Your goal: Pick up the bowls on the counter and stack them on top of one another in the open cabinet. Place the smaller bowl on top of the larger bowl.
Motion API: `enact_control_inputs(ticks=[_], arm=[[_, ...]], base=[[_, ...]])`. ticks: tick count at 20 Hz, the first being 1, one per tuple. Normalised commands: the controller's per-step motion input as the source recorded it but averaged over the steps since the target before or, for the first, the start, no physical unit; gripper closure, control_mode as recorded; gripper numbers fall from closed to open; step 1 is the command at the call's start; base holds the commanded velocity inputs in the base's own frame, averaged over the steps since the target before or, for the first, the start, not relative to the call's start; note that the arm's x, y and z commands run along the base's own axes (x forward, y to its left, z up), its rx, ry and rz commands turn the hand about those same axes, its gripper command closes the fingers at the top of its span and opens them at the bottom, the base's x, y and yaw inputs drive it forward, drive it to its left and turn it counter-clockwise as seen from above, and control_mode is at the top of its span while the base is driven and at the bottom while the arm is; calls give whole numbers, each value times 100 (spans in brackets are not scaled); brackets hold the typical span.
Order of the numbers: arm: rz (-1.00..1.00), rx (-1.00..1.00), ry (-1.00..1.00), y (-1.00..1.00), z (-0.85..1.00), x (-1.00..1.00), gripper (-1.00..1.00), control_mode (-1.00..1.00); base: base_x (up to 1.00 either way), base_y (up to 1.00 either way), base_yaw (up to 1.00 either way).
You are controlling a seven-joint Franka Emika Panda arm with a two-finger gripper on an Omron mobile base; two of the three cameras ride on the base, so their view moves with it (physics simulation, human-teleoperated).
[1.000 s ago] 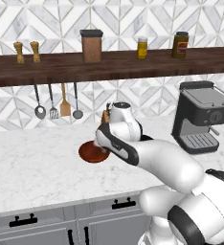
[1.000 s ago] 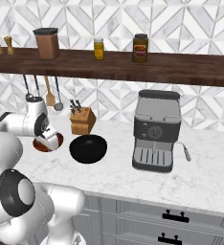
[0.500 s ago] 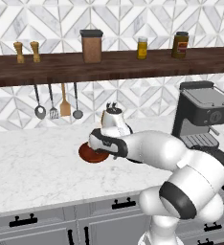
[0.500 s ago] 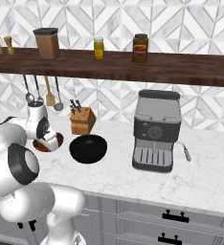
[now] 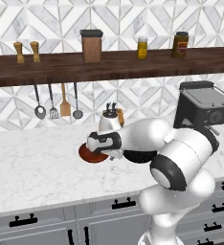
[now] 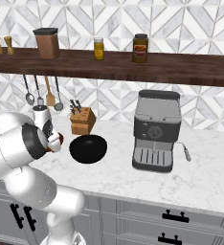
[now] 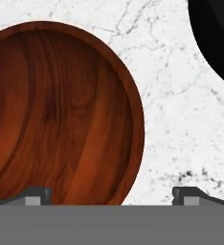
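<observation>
I have the gripper spread wide over the counter, holding nothing. In the hand view one dark fingertip sits over the near rim of the red-brown bowl and the other over bare marble beside it, so the bowl's right rim lies between them.

That bowl is shallow and plate-like, with a streaky wood grain running across its round inside and a thin, darker lip. Just beside it, apart by a strip of marble, I see a curved slice of the black bowl, flat glossy black with no pattern. From the right base view the black bowl is deep, round and smooth, standing in front of the wooden knife block.

The counter is white stone with fine grey veins, over grey drawers with black bar handles. From the left base view the red-brown bowl pokes out under my hand, left of the black bowl.

Right of the black bowl stands a boxy grey espresso machine with a round dial. Above, a dark wooden shelf carries jars whose labels I cannot read.
</observation>
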Motion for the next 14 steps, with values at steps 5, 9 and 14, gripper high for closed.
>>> enact_control_inputs(ticks=[5,9,14], arm=[[0,0,0,1,-24,30,-100,-100],[0,0,0,1,-24,7,-100,-100],[0,0,0,6,-23,2,100,-100]], base=[[0,0,0],[0,0,0],[0,0,0]])
